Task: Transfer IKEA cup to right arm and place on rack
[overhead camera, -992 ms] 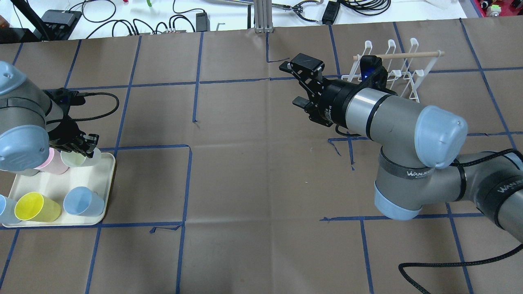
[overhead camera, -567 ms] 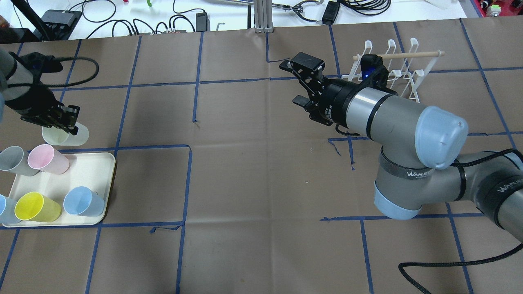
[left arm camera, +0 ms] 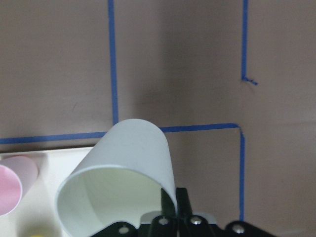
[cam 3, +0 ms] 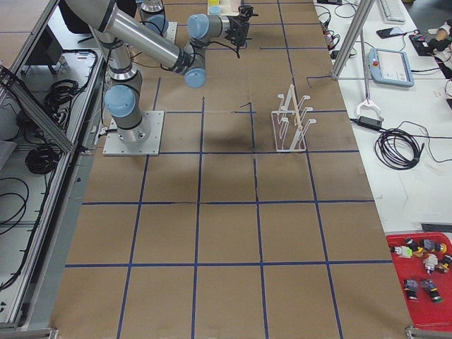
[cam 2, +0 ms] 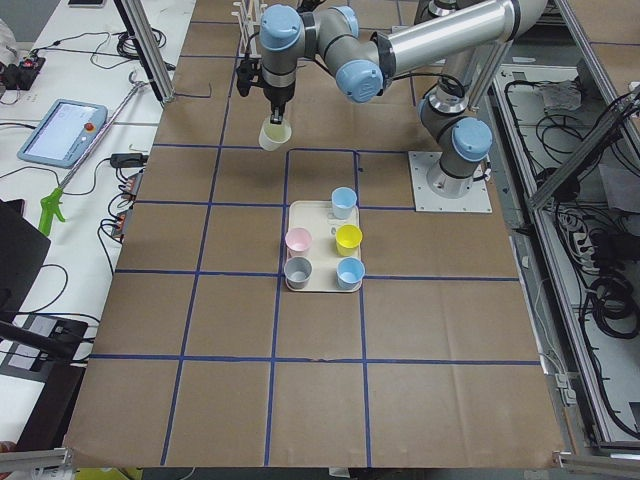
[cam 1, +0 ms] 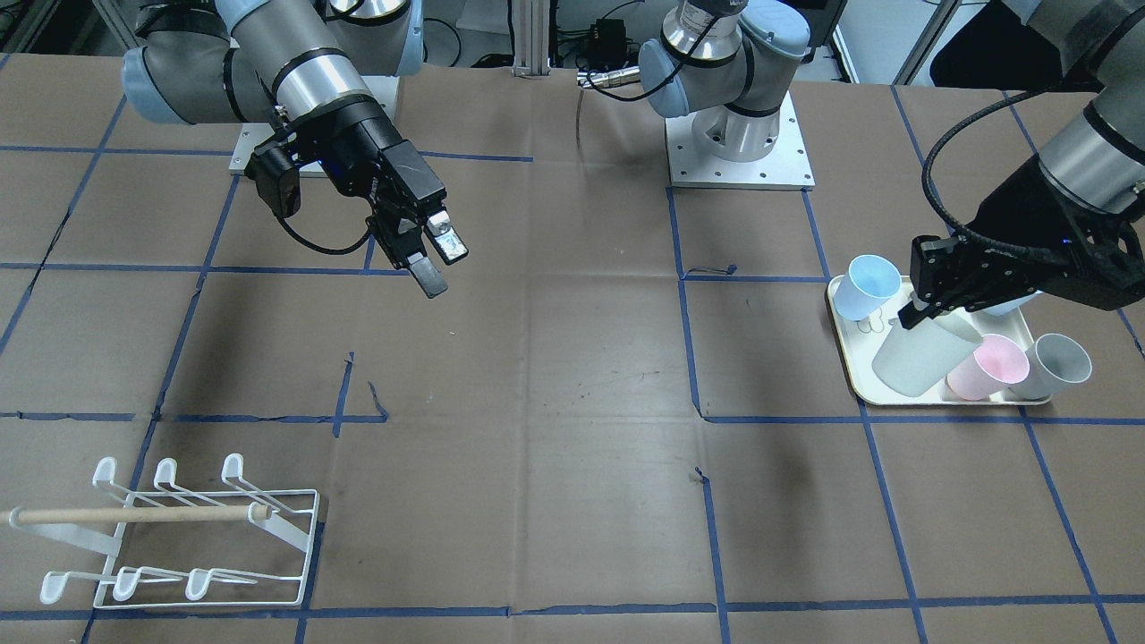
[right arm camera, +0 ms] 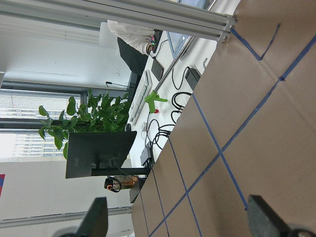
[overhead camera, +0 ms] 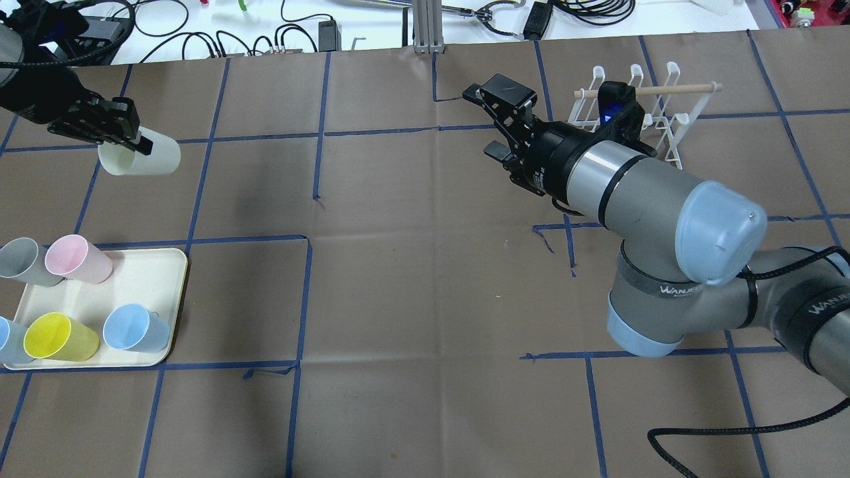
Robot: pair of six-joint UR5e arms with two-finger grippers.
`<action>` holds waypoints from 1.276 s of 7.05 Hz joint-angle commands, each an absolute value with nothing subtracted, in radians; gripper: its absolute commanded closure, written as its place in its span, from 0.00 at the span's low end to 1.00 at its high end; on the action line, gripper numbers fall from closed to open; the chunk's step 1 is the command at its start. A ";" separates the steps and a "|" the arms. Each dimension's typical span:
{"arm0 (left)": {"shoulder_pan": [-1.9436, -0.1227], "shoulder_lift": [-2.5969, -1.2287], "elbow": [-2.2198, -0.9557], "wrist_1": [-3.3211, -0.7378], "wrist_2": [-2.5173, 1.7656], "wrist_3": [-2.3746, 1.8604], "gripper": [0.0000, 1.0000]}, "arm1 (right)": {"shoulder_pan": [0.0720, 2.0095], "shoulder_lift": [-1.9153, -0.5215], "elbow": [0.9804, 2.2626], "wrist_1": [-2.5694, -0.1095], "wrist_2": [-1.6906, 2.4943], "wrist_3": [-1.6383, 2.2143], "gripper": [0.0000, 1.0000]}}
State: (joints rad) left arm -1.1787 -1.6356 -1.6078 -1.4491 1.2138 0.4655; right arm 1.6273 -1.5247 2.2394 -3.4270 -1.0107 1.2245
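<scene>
My left gripper (overhead camera: pixel 133 139) is shut on the rim of a pale green cup (overhead camera: pixel 143 157) and holds it tilted in the air, beyond the cream tray (overhead camera: pixel 163 272). The wrist view shows the cup (left arm camera: pixel 128 163) close up, with a finger (left arm camera: pixel 172 205) on its rim. The cup also shows in the front view (cam 1: pixel 921 358) and the left view (cam 2: pixel 271 135). My right gripper (overhead camera: pixel 490 123) is open and empty above the table's middle, next to the white wire rack (overhead camera: pixel 654 116). The rack (cam 1: pixel 179 537) carries a wooden dowel and no cup.
The tray holds a pink cup (overhead camera: pixel 76 257), a grey cup (overhead camera: pixel 20 261), a yellow cup (overhead camera: pixel 60 336) and a blue cup (overhead camera: pixel 136 327); another blue cup shows at the view's edge. Cables and power bricks (overhead camera: pixel 299 33) lie along the far edge.
My left gripper has lifted the pale green cup off the tray and carried it up and toward the far side. My right gripper has shifted slightly toward the rack.
</scene>
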 commanded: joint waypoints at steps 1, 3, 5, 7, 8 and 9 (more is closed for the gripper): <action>-1.215 -1.634 -1.630 -1.343 0.900 0.486 1.00 | 1.628 -1.525 2.240 -3.438 -1.017 1.227 0.00; -1.335 -1.641 -1.698 -1.065 0.781 0.488 1.00 | 1.628 -1.525 2.240 -3.439 -1.017 1.227 0.00; -1.379 -1.647 -1.857 -0.730 0.633 0.488 1.00 | 1.628 -1.525 2.240 -3.436 -1.015 1.226 0.00; -1.391 -1.657 -2.077 -0.382 0.496 0.488 1.00 | 1.628 -1.519 2.240 -3.438 -1.019 1.223 0.00; -1.399 -1.663 -2.148 -0.257 0.464 0.488 1.00 | 1.628 -1.513 2.240 -3.438 -1.016 1.220 0.00; -1.399 -1.698 -2.179 -0.144 0.412 0.488 1.00 | 1.628 -1.506 2.238 -3.439 -1.019 1.220 0.00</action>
State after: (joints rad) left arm -1.3958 -1.6692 -2.1200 -0.2895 0.4682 0.4878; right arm 1.6276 -1.5130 2.2393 -3.4380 -1.0169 1.2207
